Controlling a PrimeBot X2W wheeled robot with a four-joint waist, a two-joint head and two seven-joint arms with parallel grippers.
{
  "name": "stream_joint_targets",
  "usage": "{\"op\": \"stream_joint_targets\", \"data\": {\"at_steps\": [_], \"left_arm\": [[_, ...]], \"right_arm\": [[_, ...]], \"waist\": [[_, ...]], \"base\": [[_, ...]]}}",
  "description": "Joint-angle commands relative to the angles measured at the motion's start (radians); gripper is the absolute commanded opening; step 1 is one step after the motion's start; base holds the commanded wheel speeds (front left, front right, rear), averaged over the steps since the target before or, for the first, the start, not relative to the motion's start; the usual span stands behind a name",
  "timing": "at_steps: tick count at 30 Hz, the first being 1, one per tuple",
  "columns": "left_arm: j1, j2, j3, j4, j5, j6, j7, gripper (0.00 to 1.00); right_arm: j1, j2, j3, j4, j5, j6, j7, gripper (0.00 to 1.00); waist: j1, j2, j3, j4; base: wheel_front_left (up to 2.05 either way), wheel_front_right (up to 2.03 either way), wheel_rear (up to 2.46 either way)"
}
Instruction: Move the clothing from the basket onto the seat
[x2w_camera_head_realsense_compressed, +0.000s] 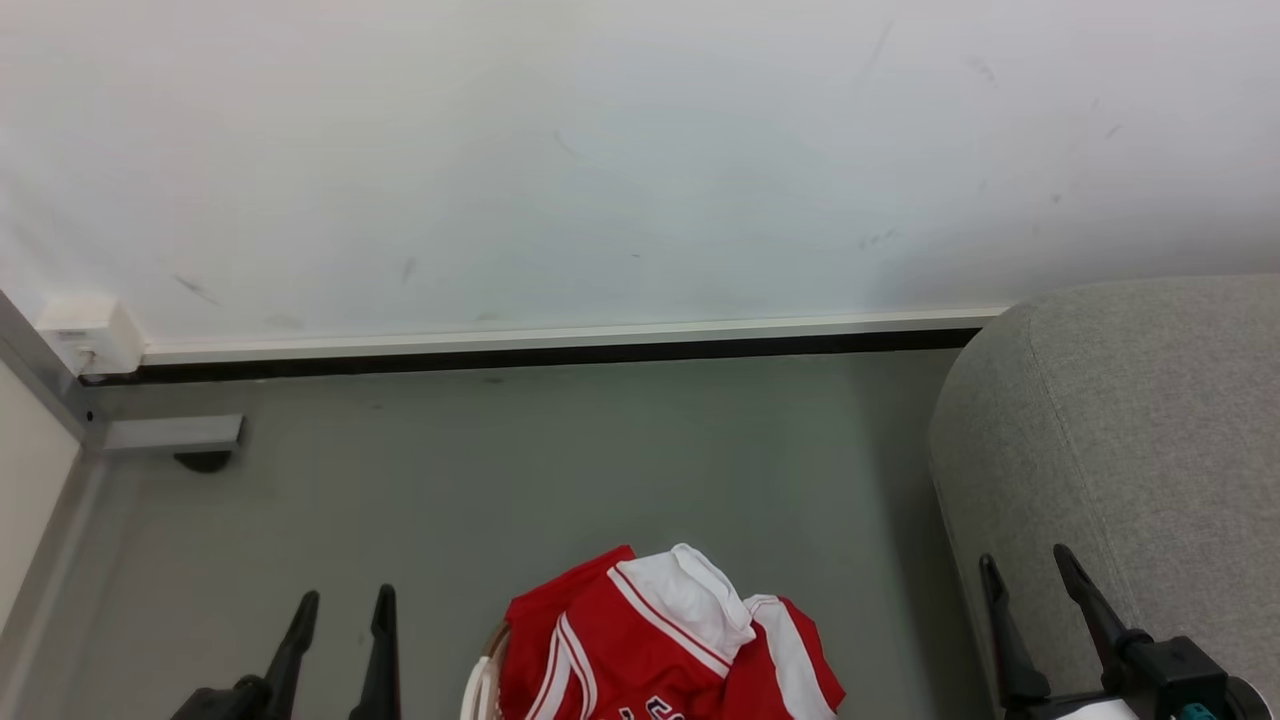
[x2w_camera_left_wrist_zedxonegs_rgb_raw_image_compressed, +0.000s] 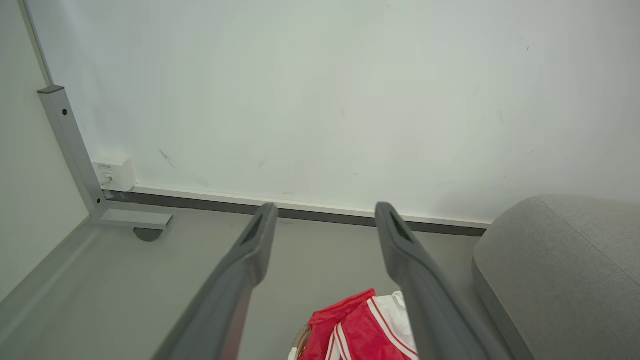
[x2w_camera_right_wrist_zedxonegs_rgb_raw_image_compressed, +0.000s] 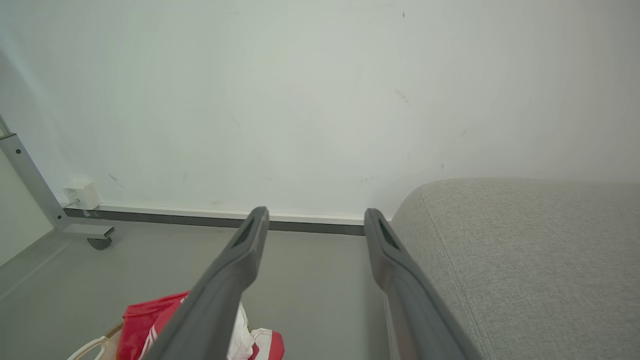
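While the left gripper at lower left and the right gripper at lower right hang empty, fingers apart, the clothing lies heaped in the basket at bottom centre, left of the seat.

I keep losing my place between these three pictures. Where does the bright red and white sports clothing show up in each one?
Head view: the bright red and white sports clothing is at bottom centre, heaped in the brown woven basket.
Left wrist view: the clothing is at the bottom edge, just right of centre.
Right wrist view: the clothing is in the lower left corner.
Shared landmark: the small white wall box at the skirting, far left.
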Motion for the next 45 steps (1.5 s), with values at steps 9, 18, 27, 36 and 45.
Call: {"op": "stream_joint_targets", "data": {"at_steps": [9, 18, 27, 36, 45], "left_arm": [[-0.032, 0.007, 0.001, 0.0, 0.022, -0.009, -0.001, 1.0], [-0.136, 0.023, -0.073, 0.022, 0.025, -0.016, -0.001, 1.0], [-0.305, 0.078, -0.309, 0.182, -0.009, -0.014, 0.026, 1.0], [-0.465, 0.113, -0.487, 0.357, -0.012, -0.014, 0.151, 1.0], [-0.621, 0.158, -0.626, 0.535, -0.003, -0.015, 0.245, 1.0]], "right_arm": [[-0.032, -0.001, 0.01, -0.012, 0.016, -0.002, -0.007, 1.0], [-0.093, -0.001, 0.022, -0.049, 0.035, -0.002, -0.006, 1.0], [-0.184, -0.001, 0.042, -0.107, 0.064, -0.002, -0.005, 1.0], [-0.268, -0.001, 0.064, -0.185, 0.091, -0.002, -0.005, 1.0], [-0.329, -0.001, 0.052, -0.271, 0.116, -0.002, -0.005, 1.0]], "waist": [[0.0, 0.0, 0.042, -0.026], [0.0, 0.0, 0.159, -0.062], [0.0, 0.0, 0.328, -0.099], [0.0, 0.0, 0.518, -0.132], [0.0, 0.0, 0.711, -0.153]], "base": [[0.0, 0.0, 0.0], [0.0, 0.0, 0.0], [0.0, 0.0, 0.0], [0.0, 0.0, 0.0], [0.0, 0.0, 0.0]]}}
